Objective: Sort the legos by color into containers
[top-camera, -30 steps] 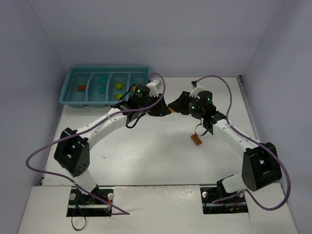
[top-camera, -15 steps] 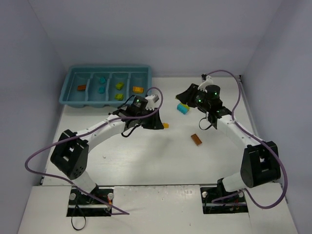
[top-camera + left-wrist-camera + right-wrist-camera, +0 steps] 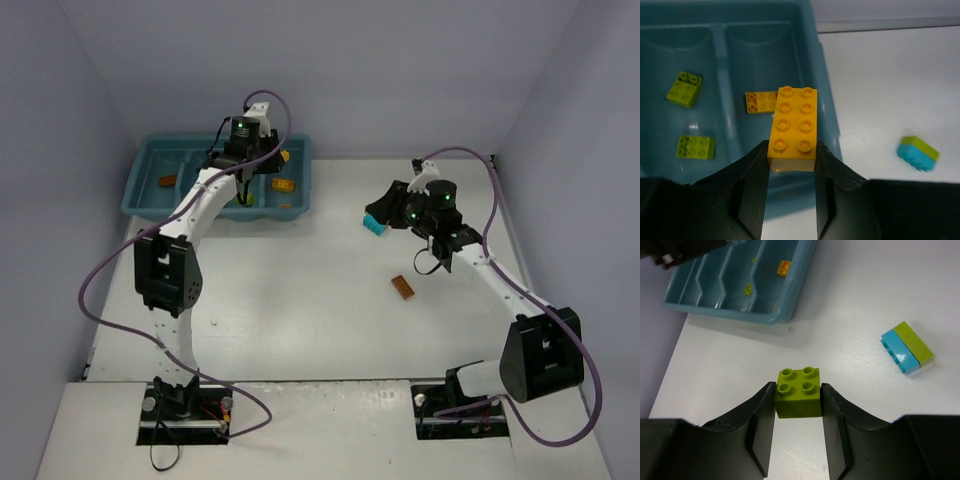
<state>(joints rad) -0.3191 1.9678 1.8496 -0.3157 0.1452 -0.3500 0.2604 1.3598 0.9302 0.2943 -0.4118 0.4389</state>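
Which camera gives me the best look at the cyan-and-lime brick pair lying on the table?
Right wrist: the cyan-and-lime brick pair lies unobstructed there, both colours clear. The left wrist view shows it smaller, near the right edge. In the top view it is tiny, and only its cyan part can be made out.

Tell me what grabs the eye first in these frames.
Both arms are loaded. The left gripper holds a long yellow-orange brick over the right end of the teal tray, where a smaller orange brick lies in the last compartment. The right gripper holds a lime brick above the white table, near a stacked cyan-and-lime pair.
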